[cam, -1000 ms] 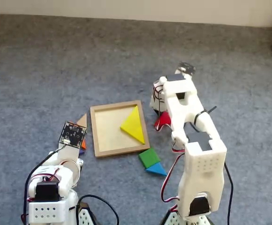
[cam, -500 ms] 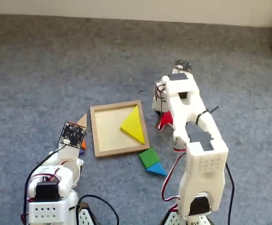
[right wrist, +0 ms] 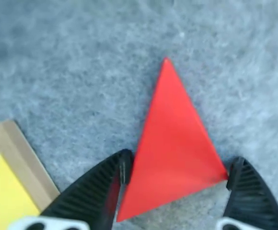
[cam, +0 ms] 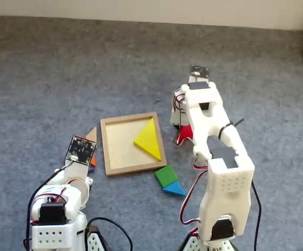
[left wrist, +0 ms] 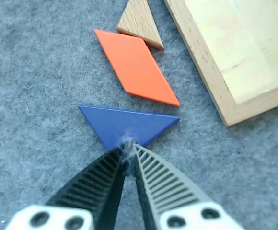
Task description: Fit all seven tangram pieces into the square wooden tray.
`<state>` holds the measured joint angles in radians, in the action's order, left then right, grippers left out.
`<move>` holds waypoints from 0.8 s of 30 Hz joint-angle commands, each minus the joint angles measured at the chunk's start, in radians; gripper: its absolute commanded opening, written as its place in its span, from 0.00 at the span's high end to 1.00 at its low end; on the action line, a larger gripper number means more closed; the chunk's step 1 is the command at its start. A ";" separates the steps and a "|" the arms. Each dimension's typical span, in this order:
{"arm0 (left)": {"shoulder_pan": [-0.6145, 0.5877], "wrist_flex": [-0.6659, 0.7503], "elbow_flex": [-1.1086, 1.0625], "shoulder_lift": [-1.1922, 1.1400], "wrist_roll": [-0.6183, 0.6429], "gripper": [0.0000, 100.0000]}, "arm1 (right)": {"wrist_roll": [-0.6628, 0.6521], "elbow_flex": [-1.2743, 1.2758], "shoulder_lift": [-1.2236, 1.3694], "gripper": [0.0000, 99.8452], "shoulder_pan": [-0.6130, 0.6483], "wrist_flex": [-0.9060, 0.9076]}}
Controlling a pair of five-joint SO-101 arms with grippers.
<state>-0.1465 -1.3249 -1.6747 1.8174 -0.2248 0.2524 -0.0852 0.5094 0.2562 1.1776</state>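
The right pincer [right wrist: 179,168] stands spread wide over the red triangle [right wrist: 172,139], straddling its base corners, apex pointing away; the piece lies on the carpet [cam: 47,78] just beside the wooden tray [cam: 136,168]. The left pincer [left wrist: 127,147], clenched empty, noses a blue triangle [left wrist: 129,125].

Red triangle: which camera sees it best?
The right wrist view. The red triangle lies on the carpet there, between the open fingers of the right gripper. In the high view just a red corner peeks from under the arm. The left wrist view faces other pieces.
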 commanded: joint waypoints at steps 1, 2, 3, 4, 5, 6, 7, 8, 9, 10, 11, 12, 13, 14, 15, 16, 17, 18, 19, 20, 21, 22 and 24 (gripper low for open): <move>-0.010 -0.005 -0.021 0.005 0.006 0.99 | -0.014 -0.041 -0.062 0.69 -0.022 0.001; -0.010 -0.005 -0.021 0.005 0.006 0.99 | -0.014 -0.041 -0.062 0.69 -0.019 0.001; -0.010 -0.005 -0.021 0.005 0.006 0.99 | -0.014 -0.041 -0.061 0.69 -0.018 0.001; -0.010 -0.005 -0.021 0.005 0.006 0.99 | -0.014 -0.038 -0.061 0.69 -0.018 0.001; -0.010 -0.005 -0.021 0.005 0.006 0.99 | -0.014 -0.036 -0.061 0.69 -0.018 0.001; -0.010 -0.005 -0.021 0.005 0.006 0.99 | -0.012 -0.035 -0.061 0.69 -0.018 0.001; -0.010 -0.005 -0.021 0.005 0.006 0.99 | -0.011 -0.035 -0.061 0.69 -0.018 0.001; -0.010 -0.005 -0.021 0.005 0.006 0.99 | -0.009 -0.035 -0.061 0.69 -0.018 0.001; -0.010 -0.005 -0.021 0.005 0.006 0.99 | -0.008 -0.035 -0.061 0.69 -0.018 0.001; -0.010 -0.005 -0.021 0.005 0.006 0.99 | -0.008 -0.035 -0.061 0.69 -0.018 0.001; -0.010 -0.005 -0.021 0.005 0.006 0.99 | -0.006 -0.035 -0.061 0.69 -0.018 0.001; -0.010 -0.005 -0.021 0.005 0.006 0.99 | -0.006 -0.035 -0.061 0.69 -0.018 0.001; -0.010 -0.005 -0.021 0.005 0.006 0.99 | -0.006 -0.035 -0.061 0.69 -0.018 0.001; -0.010 -0.005 -0.021 0.005 0.006 0.99 | -0.006 -0.035 -0.061 0.71 -0.018 0.001; -0.010 -0.005 -0.021 0.005 0.006 0.99 | -0.009 -0.035 -0.061 0.73 -0.018 0.001; -0.010 -0.005 -0.021 0.005 0.006 0.99 | -0.012 -0.035 -0.061 0.76 -0.018 0.001; -0.010 -0.005 -0.021 0.005 0.006 0.99 | -0.014 -0.035 -0.061 0.79 -0.018 0.001; -0.010 -0.005 -0.021 0.005 0.006 0.99 | -0.014 -0.035 -0.061 0.81 -0.018 0.001; -0.010 -0.005 -0.021 0.005 0.006 0.99 | -0.014 -0.038 -0.061 0.83 -0.021 0.001; -0.010 -0.005 -0.021 0.005 0.006 0.99 | -0.014 -0.039 -0.061 0.83 -0.022 0.001; -0.010 -0.005 -0.021 0.005 0.006 0.99 | -0.014 -0.039 -0.061 0.83 -0.022 0.001; -0.010 -0.005 -0.021 0.005 0.006 0.99 | -0.014 -0.039 -0.061 0.83 -0.022 0.001; -0.010 -0.005 -0.021 0.005 0.006 0.99 | -0.014 -0.039 -0.062 0.83 -0.024 0.002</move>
<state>-0.1465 -1.3249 -1.6747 1.8174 -0.2248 0.2509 -0.0852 0.5063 0.2409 1.1792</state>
